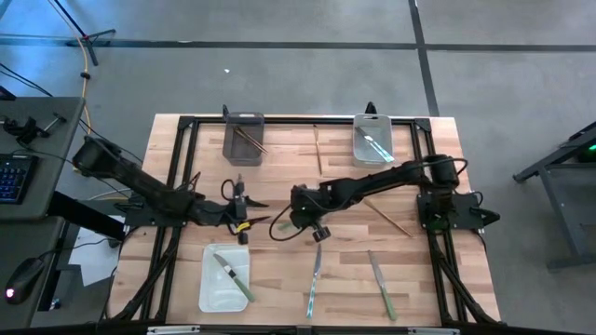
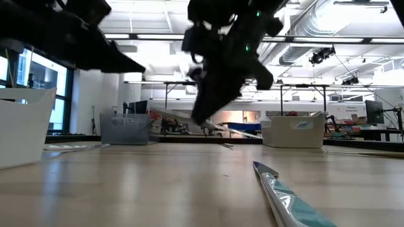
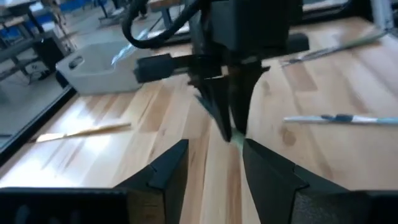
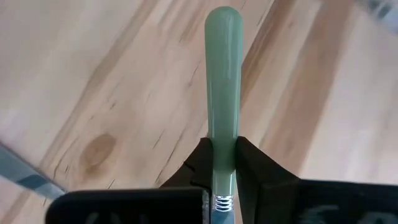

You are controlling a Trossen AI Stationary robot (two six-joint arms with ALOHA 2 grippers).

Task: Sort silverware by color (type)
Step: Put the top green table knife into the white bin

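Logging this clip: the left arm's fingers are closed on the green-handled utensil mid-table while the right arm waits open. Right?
Arms swapped. The right wrist view shows the right gripper closed on the green-handled utensil; in the left wrist view, the left gripper is open, holding nothing.

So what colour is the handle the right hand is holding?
Pale green handle, clearest in the right wrist view.

- The grey rectangular bin (image 1: 243,136) stands at the wooden table's (image 1: 279,167) far edge, left of the pale rectangular bin (image 1: 372,140).
- The white rectangular tray (image 1: 223,278) lies near-left.
- Two slim knives (image 1: 315,279) lie to its right.
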